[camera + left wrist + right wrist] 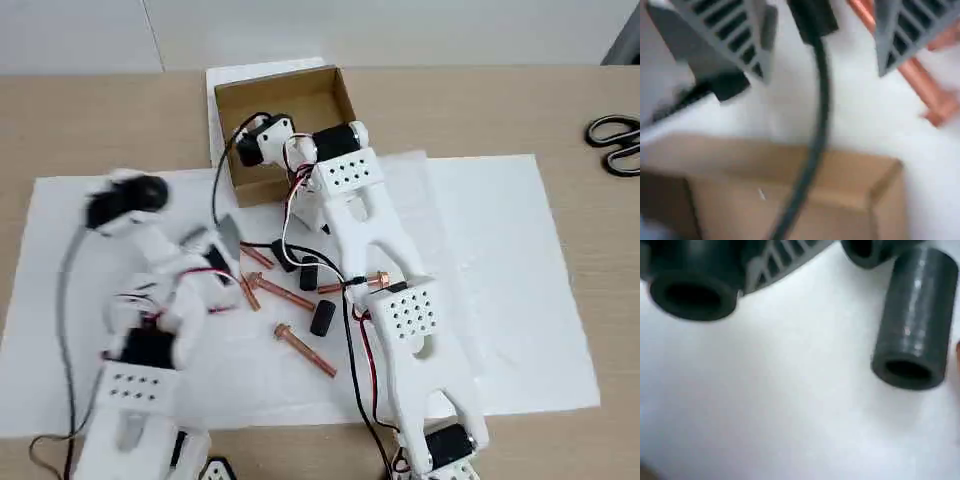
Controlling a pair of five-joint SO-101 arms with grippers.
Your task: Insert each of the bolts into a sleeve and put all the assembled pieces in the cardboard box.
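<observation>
High view gives you the layout: the cardboard box (290, 100) sits open at the far edge of the white paper (500, 280) spread on the table (100, 120). The copper bolts (305, 351) lie loose on that paper between your two arms. The black sleeves (322, 318) are scattered among them, close by but each lying on its own. Your left gripper (222, 243) hangs over the paper near the box's front left corner, just beside the nearest bolts.

Left wrist view shows you its jaws spread wide, holding nothing. A black cable (820, 130) runs through the gap between them, the box wall lies ahead, and a couple of bolts sit beside one grey finger (900, 35).

Your right arm stretches from the near table edge across the paper, its far joint over the box's front wall and the arm itself passing just beside the sleeves.

Right wrist view puts the right gripper (775, 260) low over the paper. A lone sleeve (912, 320) lies with its open end toward the camera, apart from the gripper. A second sleeve (692, 295) sits right against the gripper's grey ribbed part, and you cannot tell whether it is being held.

Scissors (615, 145) lie on the bare table at the far right, well apart from everything else
</observation>
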